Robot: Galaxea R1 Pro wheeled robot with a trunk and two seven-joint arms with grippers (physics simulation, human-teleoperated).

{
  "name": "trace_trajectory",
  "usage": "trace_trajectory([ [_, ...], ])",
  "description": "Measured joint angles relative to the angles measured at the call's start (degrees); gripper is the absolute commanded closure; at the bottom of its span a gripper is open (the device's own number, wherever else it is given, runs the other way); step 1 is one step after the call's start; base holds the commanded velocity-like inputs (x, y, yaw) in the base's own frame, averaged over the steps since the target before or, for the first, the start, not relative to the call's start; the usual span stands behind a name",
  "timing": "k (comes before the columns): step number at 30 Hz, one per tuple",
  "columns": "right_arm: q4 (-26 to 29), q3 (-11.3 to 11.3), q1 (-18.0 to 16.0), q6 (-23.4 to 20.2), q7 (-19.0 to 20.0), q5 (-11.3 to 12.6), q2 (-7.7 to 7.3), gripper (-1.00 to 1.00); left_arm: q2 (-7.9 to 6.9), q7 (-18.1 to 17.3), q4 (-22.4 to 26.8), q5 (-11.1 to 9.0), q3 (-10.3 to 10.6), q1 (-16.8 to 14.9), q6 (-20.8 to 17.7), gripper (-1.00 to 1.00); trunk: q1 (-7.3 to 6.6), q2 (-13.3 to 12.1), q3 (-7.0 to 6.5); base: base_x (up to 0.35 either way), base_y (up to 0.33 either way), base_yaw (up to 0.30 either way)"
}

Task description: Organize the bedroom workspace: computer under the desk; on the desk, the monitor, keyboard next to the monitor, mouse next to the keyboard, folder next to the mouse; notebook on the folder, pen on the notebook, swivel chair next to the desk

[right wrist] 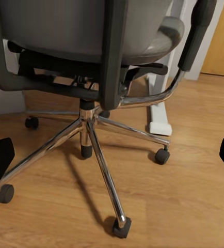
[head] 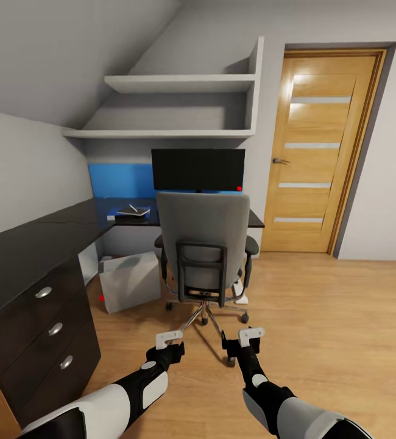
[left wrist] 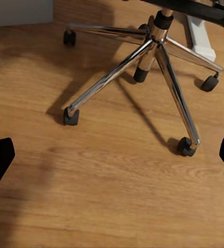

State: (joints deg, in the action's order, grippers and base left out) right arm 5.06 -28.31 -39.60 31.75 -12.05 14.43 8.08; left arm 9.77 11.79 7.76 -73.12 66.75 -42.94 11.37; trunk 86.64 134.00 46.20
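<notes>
Head view: swivel chair (head: 203, 244) just beyond both spread-apart end effectors, left (head: 169, 339), right (head: 245, 336).

Sloped grey walls (head: 33, 67), white shelves (head: 180, 82), oak door (head: 320, 152) — light wood floor (head: 320, 329)

An attic bedroom's home-office corner: sloped grey walls (head: 52, 55) meet white shelves (head: 180, 82) above a glossy black L-shaped bench (head: 33, 250) carrying a monitor (head: 198, 169). A grey swivel chair (head: 204, 244) stands on the wood floor (head: 320, 329) beside an oak door (head: 320, 152).
</notes>
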Motion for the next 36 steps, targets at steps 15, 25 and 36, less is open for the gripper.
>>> trace_trajectory([
  [15,0.0,0.0,0.0,0.0,0.0,0.1,-0.02,-1.0,0.0,0.0,0.0,0.0,0.0,0.0,-3.2,-1.0,-3.29,-6.0,-2.69,0.0,0.0,0.0],
  [25,-0.5,0.0,0.0,0.0,0.0,0.1,-0.04,-1.0,-0.08,0.0,0.0,0.0,0.0,0.0,-6.0,-1.0,-5.49,-10.0,-4.49,0.0,0.0,0.0],
  [36,-0.5,0.0,0.0,0.0,0.0,0.1,-0.07,-1.0,-0.09,0.0,0.0,0.0,0.0,0.0,-6.0,-1.0,-7.91,-14.4,-6.46,0.0,0.0,0.0],
])
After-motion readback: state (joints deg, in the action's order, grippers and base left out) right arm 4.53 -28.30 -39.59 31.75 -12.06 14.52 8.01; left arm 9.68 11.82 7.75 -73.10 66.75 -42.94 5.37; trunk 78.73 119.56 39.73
